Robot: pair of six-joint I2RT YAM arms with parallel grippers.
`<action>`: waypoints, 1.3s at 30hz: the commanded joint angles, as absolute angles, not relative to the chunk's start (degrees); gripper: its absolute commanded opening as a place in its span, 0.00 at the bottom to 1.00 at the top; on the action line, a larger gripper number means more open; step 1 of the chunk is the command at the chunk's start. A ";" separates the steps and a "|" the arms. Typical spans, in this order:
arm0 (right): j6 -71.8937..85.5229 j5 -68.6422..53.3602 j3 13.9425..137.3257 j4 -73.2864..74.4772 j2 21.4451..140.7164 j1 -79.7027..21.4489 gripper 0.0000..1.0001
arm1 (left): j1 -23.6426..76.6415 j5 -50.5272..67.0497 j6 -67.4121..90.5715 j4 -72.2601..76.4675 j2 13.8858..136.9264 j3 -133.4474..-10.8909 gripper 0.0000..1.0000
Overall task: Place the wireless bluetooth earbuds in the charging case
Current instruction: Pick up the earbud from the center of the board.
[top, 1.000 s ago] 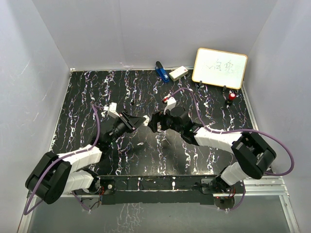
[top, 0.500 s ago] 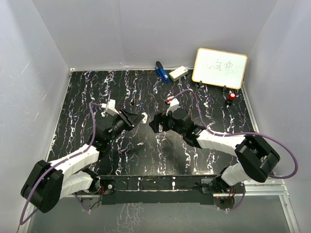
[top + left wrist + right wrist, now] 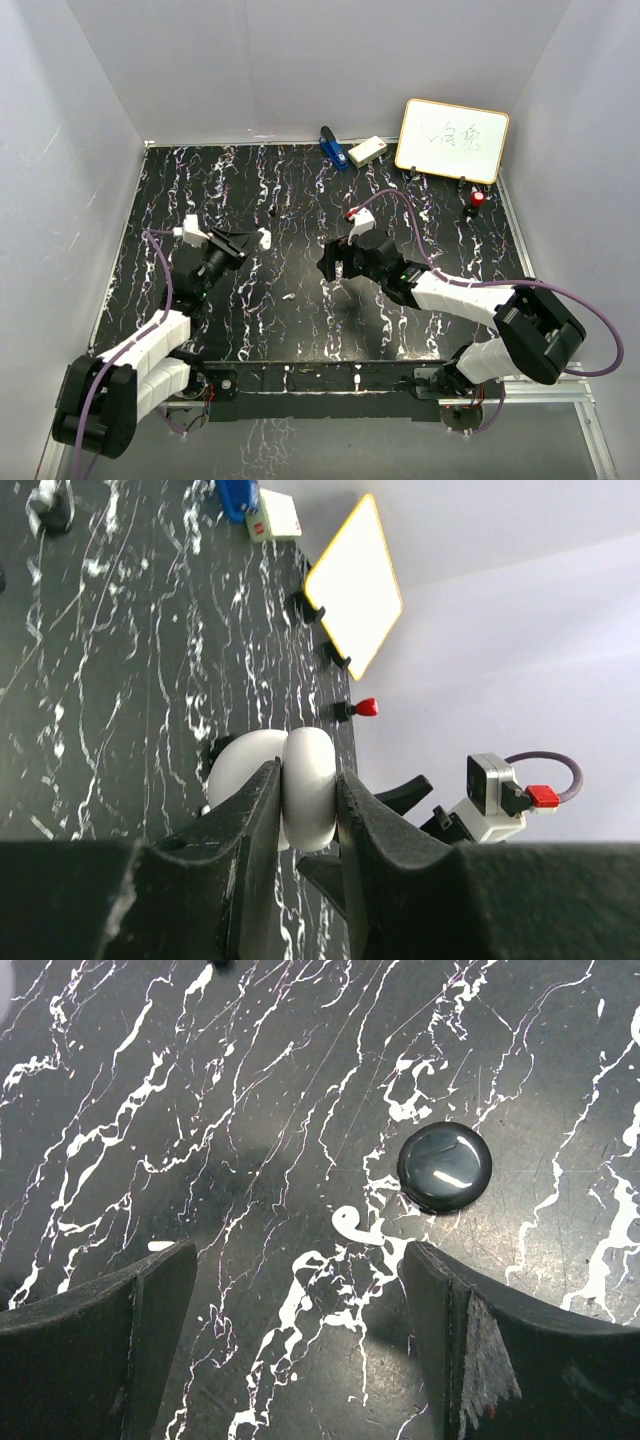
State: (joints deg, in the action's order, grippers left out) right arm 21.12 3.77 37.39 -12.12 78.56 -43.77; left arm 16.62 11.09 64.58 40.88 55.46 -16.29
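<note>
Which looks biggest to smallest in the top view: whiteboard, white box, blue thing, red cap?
1. whiteboard, by far the largest.
2. white box and blue thing: they look about alike, so I won't rank them.
3. red cap, the smallest.

A black, white-veined desk [image 3: 300,190] carries at its far edge a yellow-framed whiteboard [image 3: 452,140] standing upright, a blue object [image 3: 330,146] just beside a small white box [image 3: 367,151], a red-capped item [image 3: 478,199], and elsewhere a glossy black disc [image 3: 445,1168].
</note>
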 commanded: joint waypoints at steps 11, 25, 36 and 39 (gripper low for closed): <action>21.15 0.66 37.03 -10.96 75.50 -44.22 0.80 | 12.44 25.79 82.76 84.90 69.55 -5.49 0.00; 19.34 2.35 38.32 -6.81 76.05 -46.51 0.76 | 12.07 12.86 82.51 53.46 46.26 -1.19 0.00; 19.83 3.12 44.45 -7.15 85.82 -53.16 0.68 | 11.95 16.61 89.18 66.90 58.87 -1.39 0.00; 20.79 3.47 45.01 -8.82 87.90 -54.32 0.66 | 11.83 18.61 91.58 76.95 66.24 -1.32 0.00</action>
State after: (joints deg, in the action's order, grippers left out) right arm 19.70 2.02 41.82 -4.71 86.06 -52.84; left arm 12.40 14.79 87.22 60.77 59.61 -0.73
